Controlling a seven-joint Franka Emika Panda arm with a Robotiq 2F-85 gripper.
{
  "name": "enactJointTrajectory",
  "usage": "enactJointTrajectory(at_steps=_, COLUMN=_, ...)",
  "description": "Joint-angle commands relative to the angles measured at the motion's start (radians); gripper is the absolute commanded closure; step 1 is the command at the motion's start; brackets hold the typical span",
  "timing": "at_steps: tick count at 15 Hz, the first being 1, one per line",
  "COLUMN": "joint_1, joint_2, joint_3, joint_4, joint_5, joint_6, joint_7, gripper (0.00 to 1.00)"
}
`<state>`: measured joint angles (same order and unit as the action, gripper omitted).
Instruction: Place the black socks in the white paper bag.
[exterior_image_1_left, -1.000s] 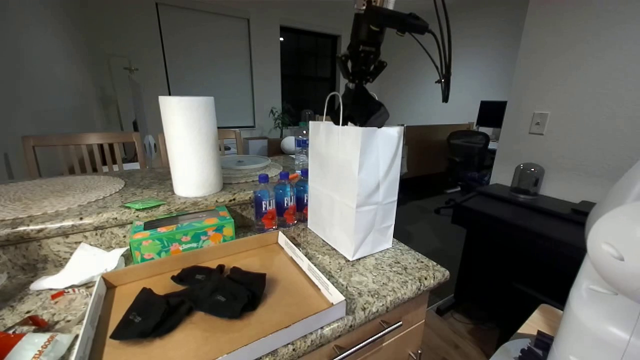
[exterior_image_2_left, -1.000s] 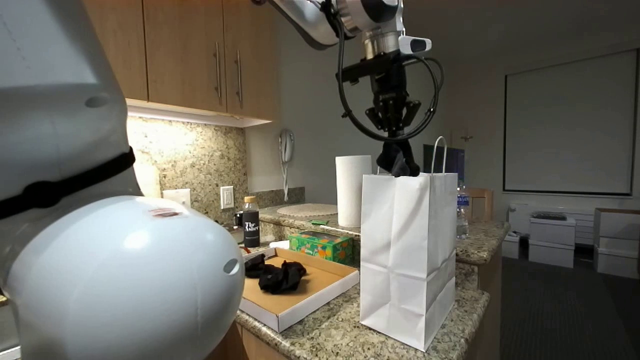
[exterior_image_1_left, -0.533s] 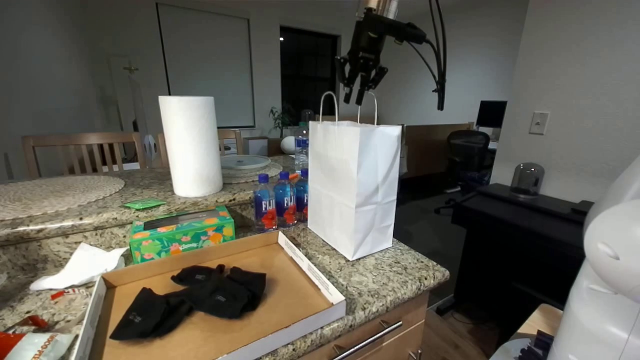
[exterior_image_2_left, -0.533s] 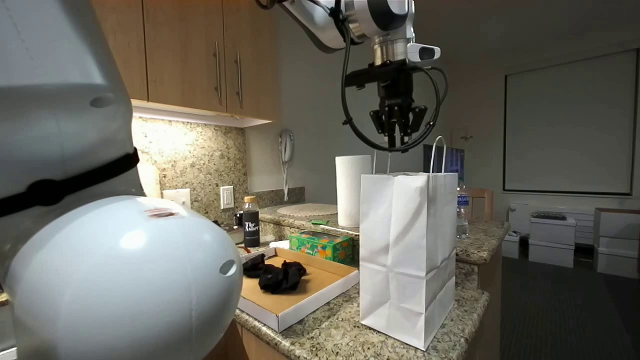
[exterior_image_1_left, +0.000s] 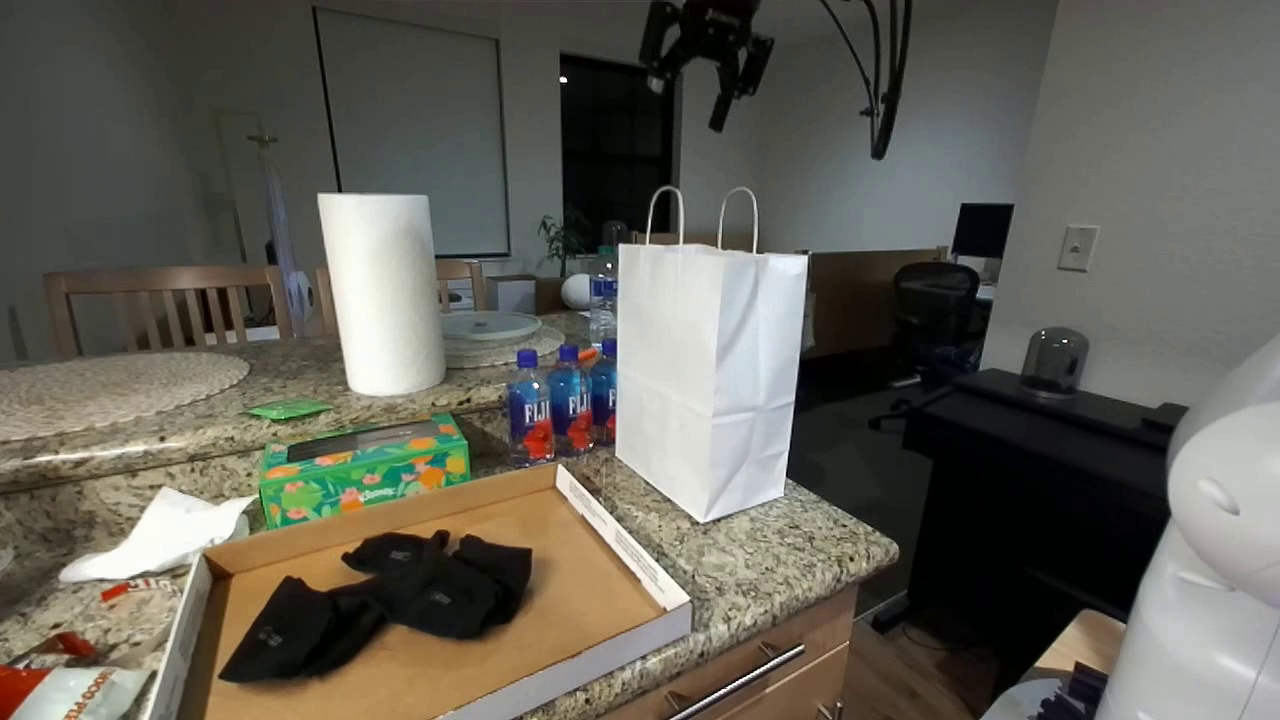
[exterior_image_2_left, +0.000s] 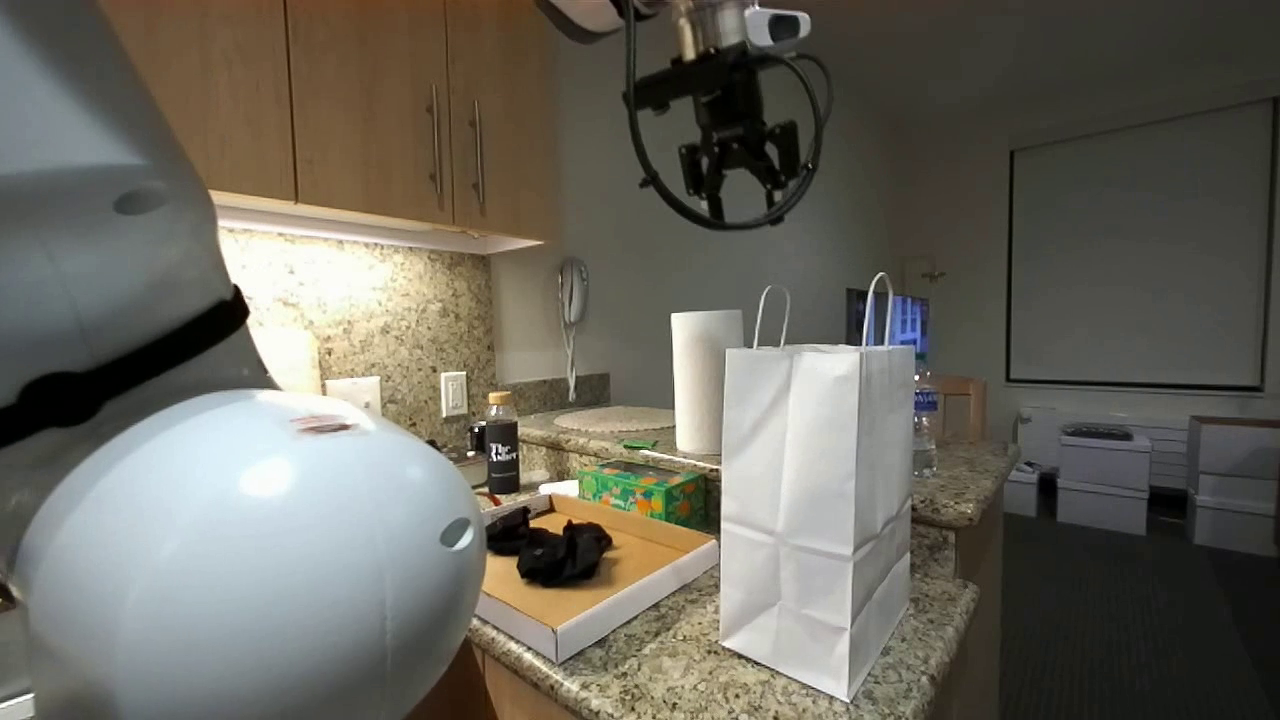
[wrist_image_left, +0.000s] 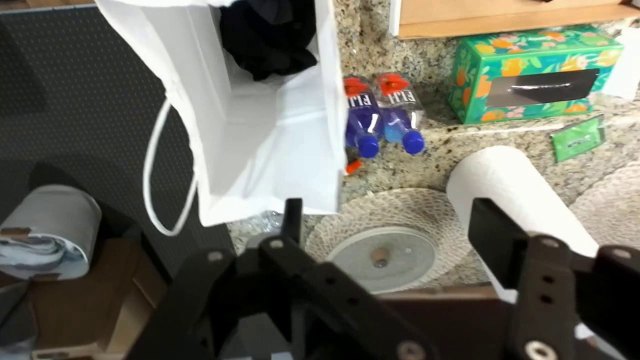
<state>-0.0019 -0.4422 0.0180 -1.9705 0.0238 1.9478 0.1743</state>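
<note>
The white paper bag (exterior_image_1_left: 710, 385) stands upright on the counter, its two handles raised. Looking into its mouth in the wrist view, I see a black sock bundle (wrist_image_left: 270, 45) down inside the bag (wrist_image_left: 295, 145). More black socks (exterior_image_1_left: 430, 590) lie in the shallow cardboard tray (exterior_image_1_left: 590, 620); the same socks (exterior_image_2_left: 560, 555) show in an exterior view. My gripper (exterior_image_2_left: 747, 212) hangs above the bag, clear of its handles. Its fingers are spread wide in the wrist view, with nothing between the black pads (wrist_image_left: 492, 235).
Several Fiji bottles (exterior_image_1_left: 530, 415) stand beside the bag, and a green tissue box (exterior_image_1_left: 370, 470) is behind the tray. A tall paper towel roll (exterior_image_1_left: 385, 300) rises from the upper ledge. The counter edge (exterior_image_1_left: 860, 550) runs close to the bag.
A second ago my gripper was shut on a black sock bundle at the bag's mouth. It has let go, spread its fingers and risen, and that bundle has dropped from between them.
</note>
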Motion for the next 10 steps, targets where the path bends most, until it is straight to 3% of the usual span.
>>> enactJointTrajectory(at_steps=1, joint_1=0.047, joint_2=-0.038, joint_3=0.127, joint_4=0.064, joint_5=-0.035, joint_6=-0.083, joint_7=0.030, gripper=0.00)
enactJointTrajectory(at_steps=6, joint_1=0.160, joint_2=0.131, joint_3=0.313, joint_4=0.158, joint_5=-0.020, joint_6=-0.132, joint_7=0.031, gripper=0.00)
enactJointTrajectory(at_steps=10, joint_1=0.193, joint_2=0.270, joint_3=0.433, joint_4=0.086, joint_5=-0.161, joint_6=0.044, joint_7=0.205, gripper=0.00)
